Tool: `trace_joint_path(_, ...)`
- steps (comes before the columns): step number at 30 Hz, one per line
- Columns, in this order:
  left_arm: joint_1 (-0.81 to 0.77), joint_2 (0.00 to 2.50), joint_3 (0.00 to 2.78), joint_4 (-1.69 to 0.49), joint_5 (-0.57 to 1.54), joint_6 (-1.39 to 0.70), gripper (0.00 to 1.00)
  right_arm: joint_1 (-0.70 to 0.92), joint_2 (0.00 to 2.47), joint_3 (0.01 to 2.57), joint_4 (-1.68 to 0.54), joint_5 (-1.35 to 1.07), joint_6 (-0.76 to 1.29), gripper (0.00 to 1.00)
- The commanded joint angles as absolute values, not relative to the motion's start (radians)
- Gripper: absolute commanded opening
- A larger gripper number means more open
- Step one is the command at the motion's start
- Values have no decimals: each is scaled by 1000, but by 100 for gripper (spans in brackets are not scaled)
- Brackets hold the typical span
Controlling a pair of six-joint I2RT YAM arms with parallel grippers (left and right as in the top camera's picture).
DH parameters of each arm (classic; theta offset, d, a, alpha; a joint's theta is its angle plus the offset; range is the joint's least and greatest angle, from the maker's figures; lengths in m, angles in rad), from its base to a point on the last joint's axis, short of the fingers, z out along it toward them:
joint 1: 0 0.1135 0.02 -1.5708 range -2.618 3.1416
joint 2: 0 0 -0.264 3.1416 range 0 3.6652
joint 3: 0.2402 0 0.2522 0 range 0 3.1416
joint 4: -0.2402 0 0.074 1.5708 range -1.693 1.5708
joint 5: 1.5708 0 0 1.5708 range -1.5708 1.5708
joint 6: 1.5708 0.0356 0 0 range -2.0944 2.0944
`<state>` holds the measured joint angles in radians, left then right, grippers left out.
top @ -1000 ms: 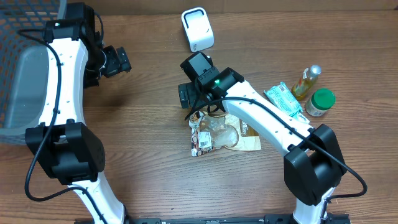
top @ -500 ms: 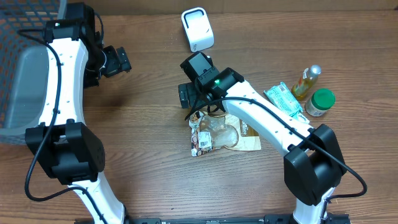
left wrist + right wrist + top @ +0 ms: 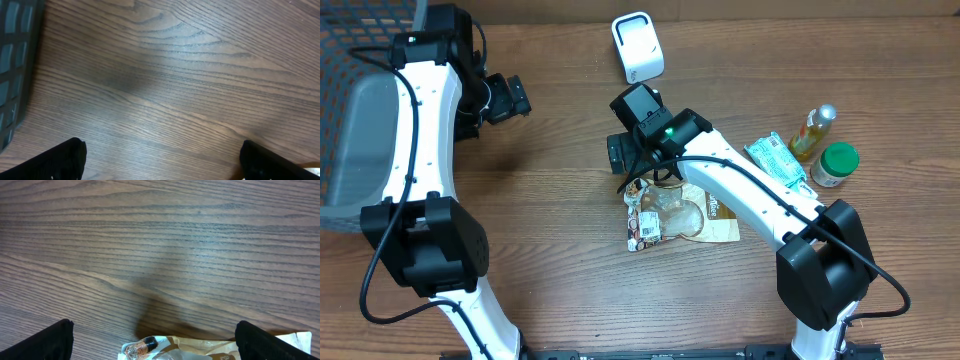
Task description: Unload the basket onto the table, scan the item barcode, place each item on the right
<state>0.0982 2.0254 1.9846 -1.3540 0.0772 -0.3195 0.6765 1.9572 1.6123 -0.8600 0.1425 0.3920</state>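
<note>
The item, a brown and clear snack bag point(image 3: 682, 216), lies flat at the table's middle; its top edge shows low in the right wrist view point(image 3: 210, 350). My right gripper point(image 3: 626, 160) hangs open just above the bag's upper left end, and the bag's edge lies below its two fingertips point(image 3: 157, 347) without touching them. A white barcode scanner point(image 3: 638, 46) stands at the back centre, apart from the bag. My left gripper point(image 3: 508, 98) is open over bare wood at the back left, with nothing between its fingers point(image 3: 162, 167).
A grey mesh basket point(image 3: 350, 120) fills the far left; its wall point(image 3: 15, 60) is close to the left gripper. At the right stand a green packet point(image 3: 777, 160), a small yellow bottle point(image 3: 814, 131) and a green-lidded jar point(image 3: 836, 165).
</note>
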Motion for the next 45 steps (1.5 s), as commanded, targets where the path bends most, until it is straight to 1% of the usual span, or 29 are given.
trace_joint_path(1,96,1912,1994,-1353,75,-329,99,677,1951,1630,-857,157,392,100)
trace_joint_path(18,97,1364,1994,-1378,55,-325,100,677,1951,1630,-857,157,392,100)
trace_joint_path(22,97,1311,1994,-1465,56,-326,99,677,1951,1630,-857,157,392,100)
trace_joint_path(27,97,1301,1994,-1561,51,-326,99,677,1951,1630,-857,157,392,100)
trace_joint_path(33,83,1291,1943,-1557,49,-361,99,677,1951,1630,-857,157,392,100)
trace_joint_path(37,50,1244,1813,-1422,47,-374,100,677,1951,1630,-857,157,392,100)
trace_joint_path(45,-2,1103,1406,-965,72,-374,99,677,1951,1630,-858,157,392,100)
